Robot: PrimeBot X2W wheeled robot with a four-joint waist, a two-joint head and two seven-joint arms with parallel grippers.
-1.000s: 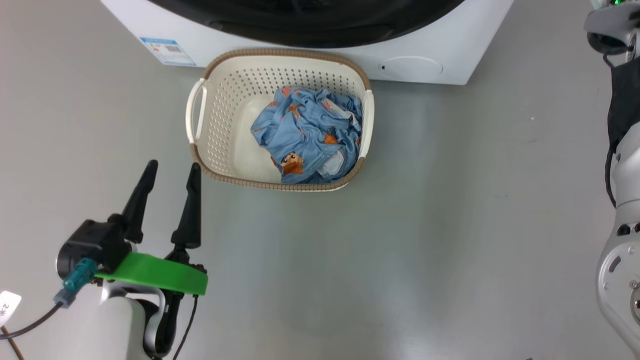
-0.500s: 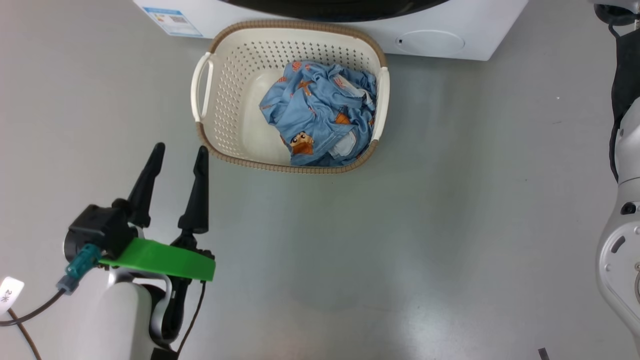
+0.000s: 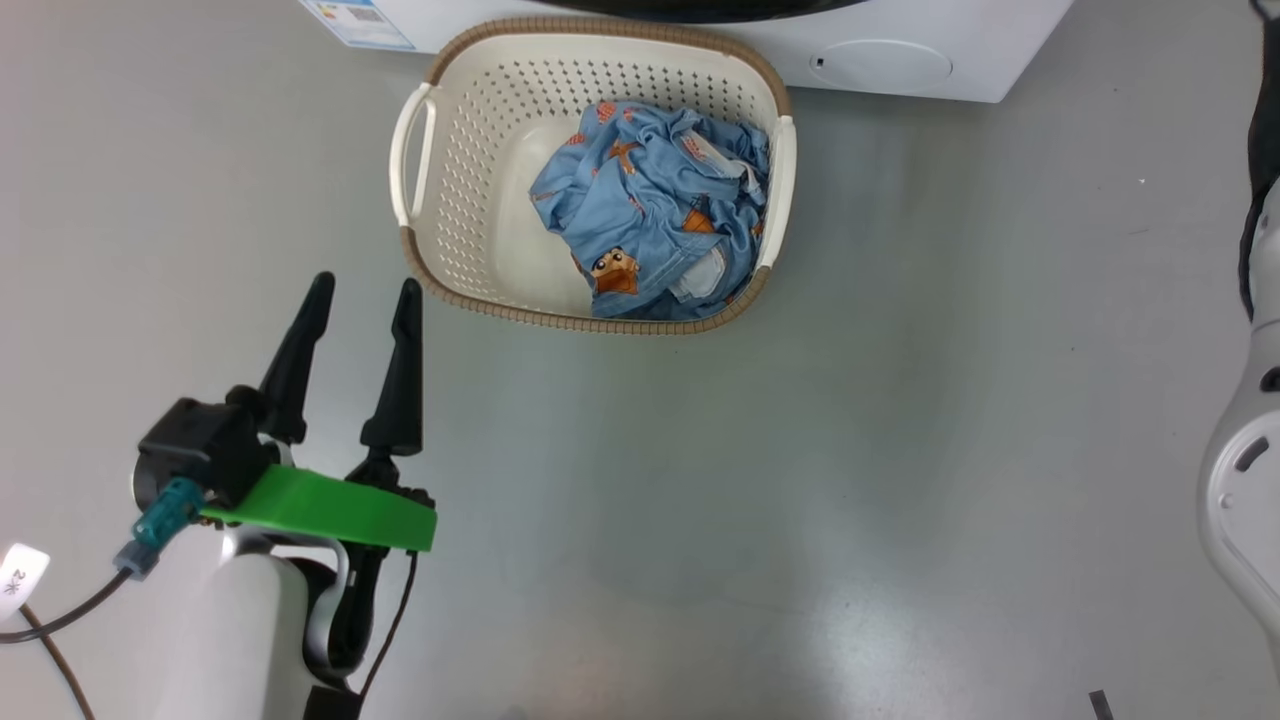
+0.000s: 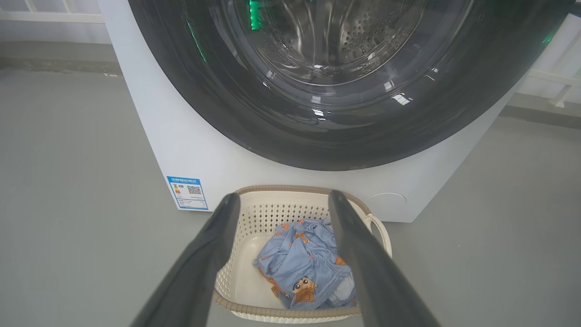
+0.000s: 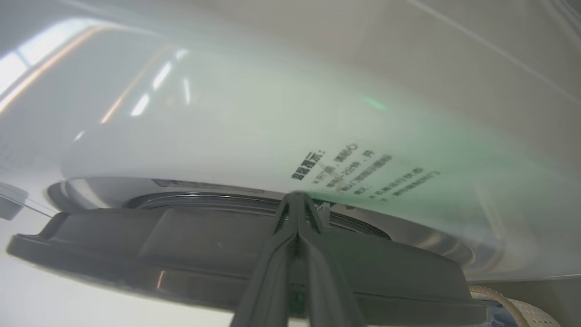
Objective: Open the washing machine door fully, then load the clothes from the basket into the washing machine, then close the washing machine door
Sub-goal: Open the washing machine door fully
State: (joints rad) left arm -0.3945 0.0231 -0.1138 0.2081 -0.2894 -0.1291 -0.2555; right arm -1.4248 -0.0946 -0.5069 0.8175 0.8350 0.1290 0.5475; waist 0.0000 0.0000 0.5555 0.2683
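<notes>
The cream basket (image 3: pixel 600 324) stands on the floor right against the white washing machine (image 3: pixel 1000 60), with the light blue clothes (image 3: pixel 650 210) bunched in its right half. My left gripper (image 3: pixel 366 290) hovers open and empty, below and left of the basket. Along its fingers I see the glossy black washing machine door (image 4: pixel 281 136), the basket (image 4: pixel 281 311) and the clothes (image 4: pixel 299 263). My right gripper (image 5: pixel 297 196) is shut, its tips over the dark rim of the door (image 5: pixel 181 250). A steel ring shows between that rim and the white machine front (image 5: pixel 227 127).
The grey floor spreads wide to the right of and below the basket. My pale right arm (image 3: pixel 1240 480) hangs along the right edge. A blue label (image 4: pixel 188 193) and a round flap (image 3: pixel 880 62) sit low on the machine. A cable (image 3: pixel 50 640) trails from my left wrist.
The head camera has moved, so the basket and machine sit higher and further right in the picture. Both grippers keep their states, and the clothes lie as before.
</notes>
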